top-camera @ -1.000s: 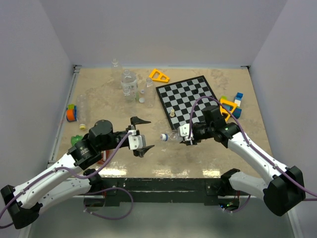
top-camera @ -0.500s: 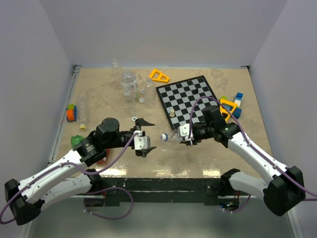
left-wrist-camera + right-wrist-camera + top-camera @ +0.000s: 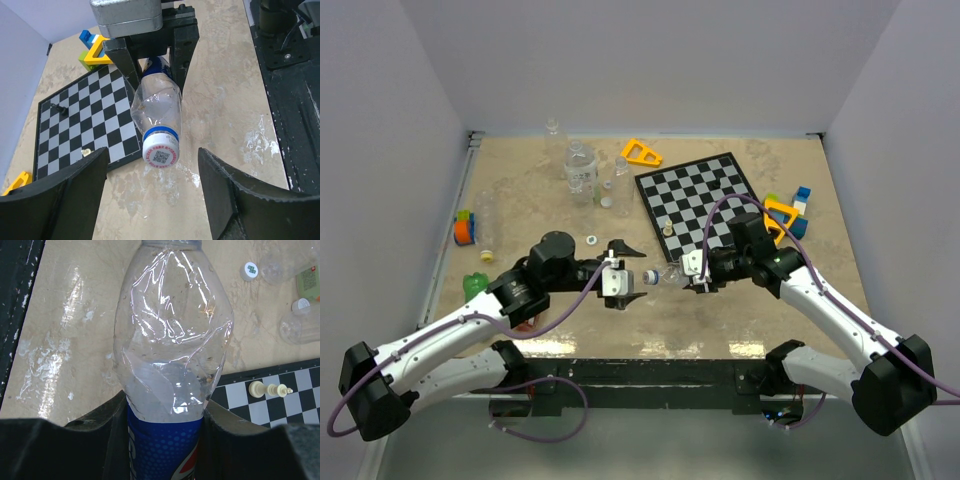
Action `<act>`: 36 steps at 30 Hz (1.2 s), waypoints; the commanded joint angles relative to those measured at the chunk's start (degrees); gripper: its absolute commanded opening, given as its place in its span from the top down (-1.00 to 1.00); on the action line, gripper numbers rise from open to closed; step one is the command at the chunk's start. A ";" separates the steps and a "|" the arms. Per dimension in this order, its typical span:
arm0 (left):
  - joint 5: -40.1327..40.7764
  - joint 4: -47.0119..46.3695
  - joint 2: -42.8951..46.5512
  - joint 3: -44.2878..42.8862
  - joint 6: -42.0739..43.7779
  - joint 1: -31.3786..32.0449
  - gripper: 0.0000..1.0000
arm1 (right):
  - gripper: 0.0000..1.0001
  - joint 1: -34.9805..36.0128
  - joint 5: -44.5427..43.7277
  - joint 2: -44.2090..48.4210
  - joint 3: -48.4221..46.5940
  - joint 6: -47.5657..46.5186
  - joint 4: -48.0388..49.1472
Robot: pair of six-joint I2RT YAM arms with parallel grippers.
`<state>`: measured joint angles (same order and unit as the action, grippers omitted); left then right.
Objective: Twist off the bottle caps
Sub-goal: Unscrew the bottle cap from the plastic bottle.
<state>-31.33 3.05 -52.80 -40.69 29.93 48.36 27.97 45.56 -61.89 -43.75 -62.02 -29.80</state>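
Since 1 second ago, your left arm is reaching farther right across the table (image 3: 520,195), and its jaws are standing narrower than they were. The right arm is staying where it was.

- The left gripper (image 3: 631,272) is hanging open. Its 2 fingers (image 3: 70,192) are flanking the cap (image 3: 160,152), 1 on each side, and neither is touching it.
- The cap is sitting screwed on the clear bottle (image 3: 668,273). It is showing a white top with a printed code and a blue ring under it, and it is pointing at the left wrist camera.
- The right gripper (image 3: 695,272) is clamping the clear bottle around its blue label, with both fingers pressing the label band in the right wrist view. The bottle is lying roughly level above the table, near the front corner of the chessboard (image 3: 705,200), with its cap end toward the left arm.
- The bottle's wall is looking dented and crumpled above the label.
- 1 pale chess piece (image 3: 270,389) is standing upright on the chessboard.
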 commanded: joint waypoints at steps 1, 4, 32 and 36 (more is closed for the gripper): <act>-3.65 -5.42 -1.17 -1.24 -1.63 -0.02 -0.49 | 0.69 -0.10 0.14 -0.07 -0.46 -0.47 -0.26; -4.09 -5.07 -2.22 -1.59 -2.07 0.16 -0.29 | 0.68 -0.02 0.14 -0.16 -0.55 -0.47 -0.26; 11.44 2.83 -1.52 -6.86 -50.54 -0.11 1.00 | 0.69 -0.10 0.14 -0.16 -0.46 -0.47 -0.26; 15.33 6.70 -0.91 -7.74 -65.15 -0.19 1.00 | 0.69 -0.02 0.14 -0.07 -0.46 -0.47 -0.17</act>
<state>-22.81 5.87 -55.11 -45.65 -13.39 48.38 27.97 45.56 -61.89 -43.75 -62.41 -30.28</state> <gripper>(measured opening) 0.359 0.425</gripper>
